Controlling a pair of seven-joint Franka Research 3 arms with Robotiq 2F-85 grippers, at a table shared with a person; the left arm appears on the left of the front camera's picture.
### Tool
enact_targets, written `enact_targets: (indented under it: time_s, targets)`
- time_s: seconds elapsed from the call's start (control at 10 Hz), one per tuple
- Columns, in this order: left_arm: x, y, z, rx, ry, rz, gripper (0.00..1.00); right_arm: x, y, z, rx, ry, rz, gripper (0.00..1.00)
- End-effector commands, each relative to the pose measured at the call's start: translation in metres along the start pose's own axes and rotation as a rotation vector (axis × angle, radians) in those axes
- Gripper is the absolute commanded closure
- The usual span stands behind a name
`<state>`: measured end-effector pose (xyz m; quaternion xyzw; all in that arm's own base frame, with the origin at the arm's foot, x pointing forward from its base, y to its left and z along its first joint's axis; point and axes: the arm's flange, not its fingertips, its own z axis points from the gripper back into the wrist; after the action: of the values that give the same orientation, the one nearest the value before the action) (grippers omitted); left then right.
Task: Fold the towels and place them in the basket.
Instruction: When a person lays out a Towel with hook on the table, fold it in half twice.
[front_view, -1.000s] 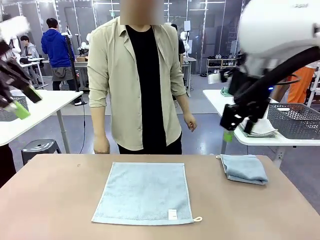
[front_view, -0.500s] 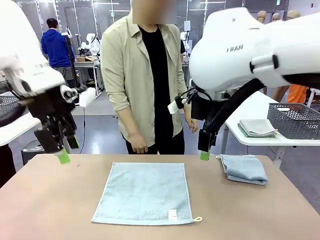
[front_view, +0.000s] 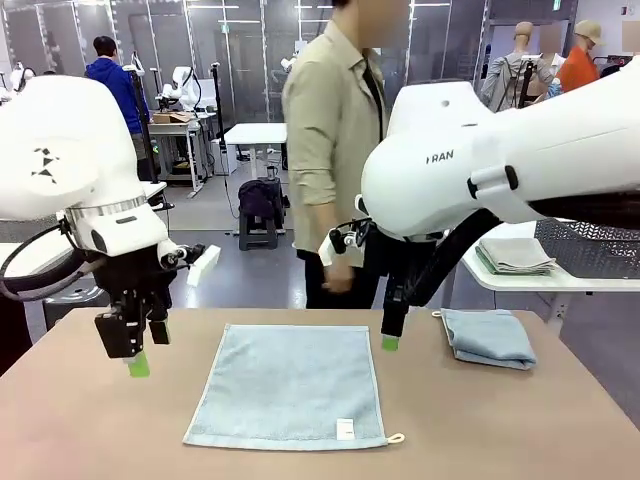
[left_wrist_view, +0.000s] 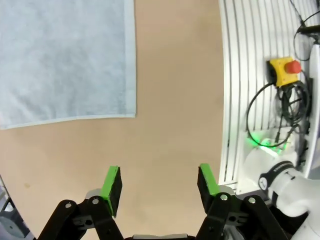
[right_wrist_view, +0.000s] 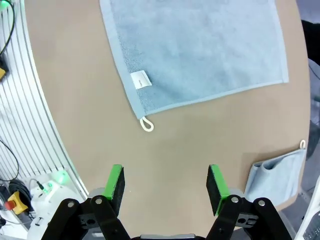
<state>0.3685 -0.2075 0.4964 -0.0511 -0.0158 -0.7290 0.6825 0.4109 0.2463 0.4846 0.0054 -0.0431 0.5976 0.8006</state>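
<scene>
On the brown table (front_view: 80, 420) in front of me, one towel (front_view: 288, 385) lies spread flat in the middle, its white label (front_view: 345, 429) and small loop (front_view: 396, 438) at the near right corner. A second towel, folded (front_view: 488, 337), sits off to the right near the far edge, well apart from the first.

The left gripper (front_view: 137, 364) hangs point-down over bare table just to the left of the flat towel. Its jaws are spread wide with nothing between them. From its wrist camera the left gripper (left_wrist_view: 159, 182) has only tabletop between its pads, and a corner of the flat towel (left_wrist_view: 65, 55) lies off to one side.

The right gripper (front_view: 390, 341) hangs by the flat towel's near right corner, between the two towels. Its wrist camera shows the right gripper (right_wrist_view: 166, 184) also spread and empty over bare table, the loop (right_wrist_view: 146, 124) just ahead of it and the folded towel (right_wrist_view: 272, 175) to one side.

A person (front_view: 325, 150) stands at the far side, turned sideways. A basket (front_view: 590, 245) sits on a white table at the right.
</scene>
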Motion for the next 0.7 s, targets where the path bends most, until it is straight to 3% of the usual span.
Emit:
enact_targets:
  time_s: [0.0,0.2,0.3,0.6]
  targets:
    - [-0.006,-0.001,-0.004,0.083,0.013,-0.026,0.22,0.000,-0.009,-0.009,0.049,-0.031,0.009,0.17]
    - [-0.012,0.000,-0.001,0.117,-0.027,-0.018,0.22,0.003,-0.017,-0.009,0.056,-0.009,-0.026,0.17]
    - [-0.002,0.003,0.000,0.054,0.006,-0.007,0.22,0.000,-0.005,-0.011,0.031,-0.002,-0.013,0.17]
    - [-0.002,0.003,0.000,0.054,0.006,-0.007,0.22,0.000,-0.005,-0.011,0.031,-0.002,-0.013,0.17]
